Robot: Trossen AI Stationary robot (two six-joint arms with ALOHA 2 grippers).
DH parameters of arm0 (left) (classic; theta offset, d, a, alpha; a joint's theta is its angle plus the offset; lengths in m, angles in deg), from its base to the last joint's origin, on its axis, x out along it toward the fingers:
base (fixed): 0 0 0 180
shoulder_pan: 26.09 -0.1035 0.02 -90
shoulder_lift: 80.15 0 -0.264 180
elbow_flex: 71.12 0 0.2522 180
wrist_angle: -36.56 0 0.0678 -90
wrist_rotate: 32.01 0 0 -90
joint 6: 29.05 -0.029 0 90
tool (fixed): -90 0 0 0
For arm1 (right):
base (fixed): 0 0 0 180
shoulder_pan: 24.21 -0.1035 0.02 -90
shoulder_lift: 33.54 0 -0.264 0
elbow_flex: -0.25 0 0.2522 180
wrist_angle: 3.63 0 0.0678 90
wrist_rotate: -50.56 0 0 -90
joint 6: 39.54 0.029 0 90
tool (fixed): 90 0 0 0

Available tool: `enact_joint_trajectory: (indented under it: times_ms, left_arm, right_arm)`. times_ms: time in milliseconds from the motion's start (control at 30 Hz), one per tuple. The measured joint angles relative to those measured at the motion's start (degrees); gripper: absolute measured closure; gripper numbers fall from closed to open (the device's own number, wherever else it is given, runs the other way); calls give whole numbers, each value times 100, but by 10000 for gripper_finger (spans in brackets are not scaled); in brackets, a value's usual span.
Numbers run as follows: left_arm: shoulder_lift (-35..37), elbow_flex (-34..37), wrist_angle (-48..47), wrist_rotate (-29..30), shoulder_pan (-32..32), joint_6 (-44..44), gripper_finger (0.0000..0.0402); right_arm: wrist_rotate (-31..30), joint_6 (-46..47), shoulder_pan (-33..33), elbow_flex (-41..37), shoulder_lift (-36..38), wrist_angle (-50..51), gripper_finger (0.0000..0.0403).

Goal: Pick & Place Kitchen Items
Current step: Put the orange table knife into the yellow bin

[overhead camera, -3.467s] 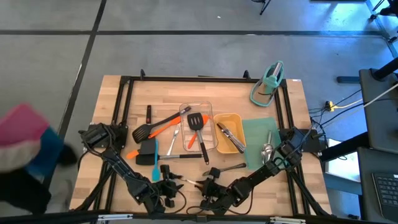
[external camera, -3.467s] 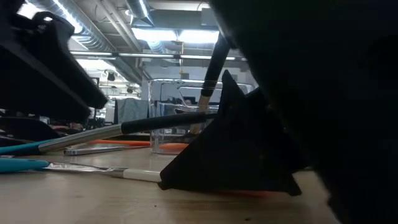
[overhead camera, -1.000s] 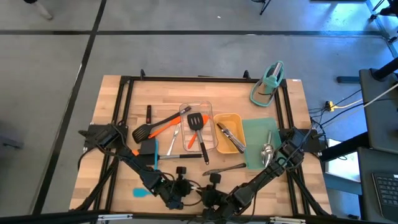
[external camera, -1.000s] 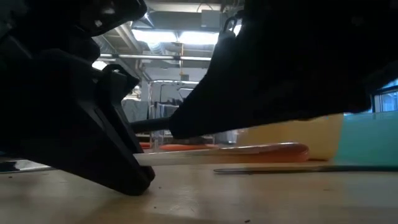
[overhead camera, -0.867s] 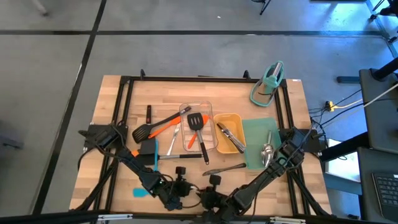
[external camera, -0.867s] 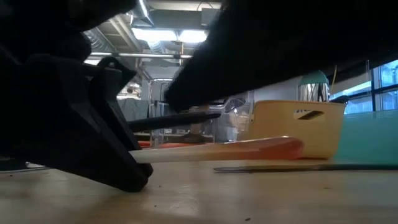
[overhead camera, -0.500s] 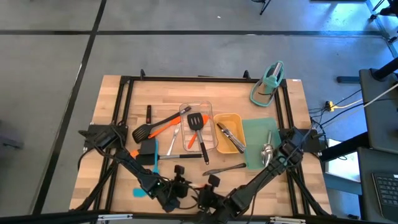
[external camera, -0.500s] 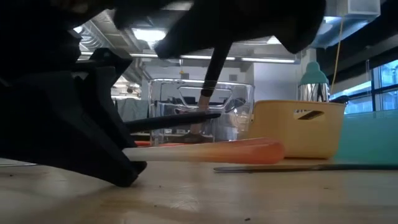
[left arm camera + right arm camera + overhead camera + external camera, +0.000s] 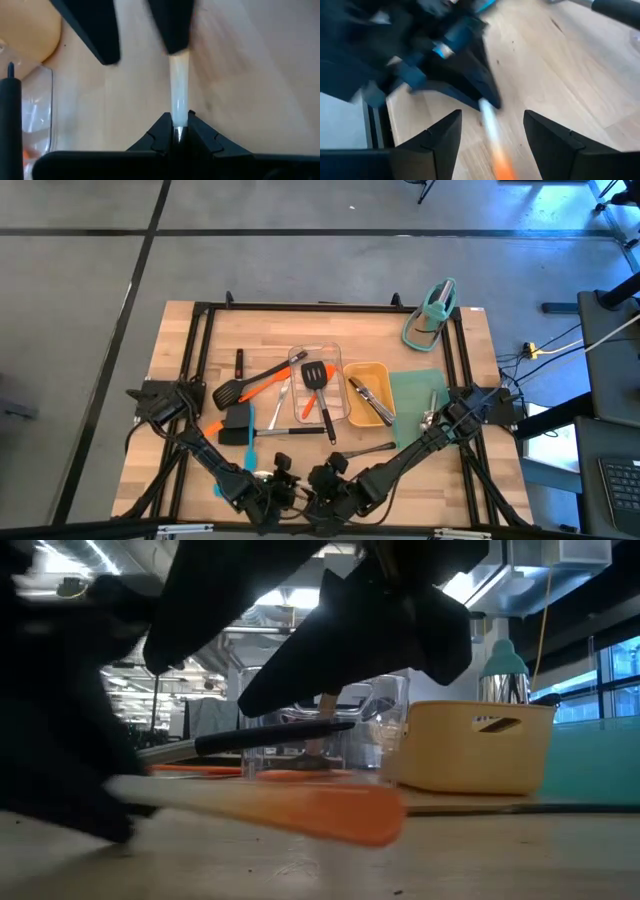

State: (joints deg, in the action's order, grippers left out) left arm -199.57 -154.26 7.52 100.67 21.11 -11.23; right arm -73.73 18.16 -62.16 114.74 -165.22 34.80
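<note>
From above, a metal utensil with a white-and-orange handle (image 9: 290, 492) is carried at the wooden worktop's (image 9: 180, 355) near edge, well short of the yellow rectangular plastic tray (image 9: 368, 376).

In the left wrist view, the left tool (image 9: 176, 131) is seen clamped on its handle.

In the right wrist view, the right tool (image 9: 492, 135) is spread wide and empty, apparently after a handover.

Grey concrete floor (image 9: 300, 270) all around a wooden table (image 9: 190, 350), crossed by dark seam lines. Cables (image 9: 545, 350) trailing over the floor by the table's right side, near a dark desk edge with a keyboard (image 9: 620, 485). Seen level across the table: open ceiling with ducts and bright strip lights (image 9: 285, 598), large windows (image 9: 612, 675) at right, hazy workstations far behind.
</note>
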Motion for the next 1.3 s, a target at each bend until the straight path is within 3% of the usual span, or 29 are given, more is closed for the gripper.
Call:
enact_joint_trajectory:
  times_ms: [400, 800, 967, 1200, 1300]
  left_arm:
    - [-2, -172, -288, 473, 289, 316, 372]
    - [13, -549, -280, 864, 375, -42, 372]
    - [13, -549, -329, 923, 383, -38, 372]
    - [22, -552, -332, 913, 389, -44, 372]
    - [22, -551, -335, 894, 414, 77, 373]
  right_arm:
    - [801, 0, 56, -2, 0, -198, 185]
    - [996, 16, 50, -4, 0, -325, 190]
    - [1307, 77, 52, -4, 0, -319, 241]
    - [1638, 152, 39, -8, 0, -351, 381]
    - [1591, 166, 13, -9, 0, -440, 387]
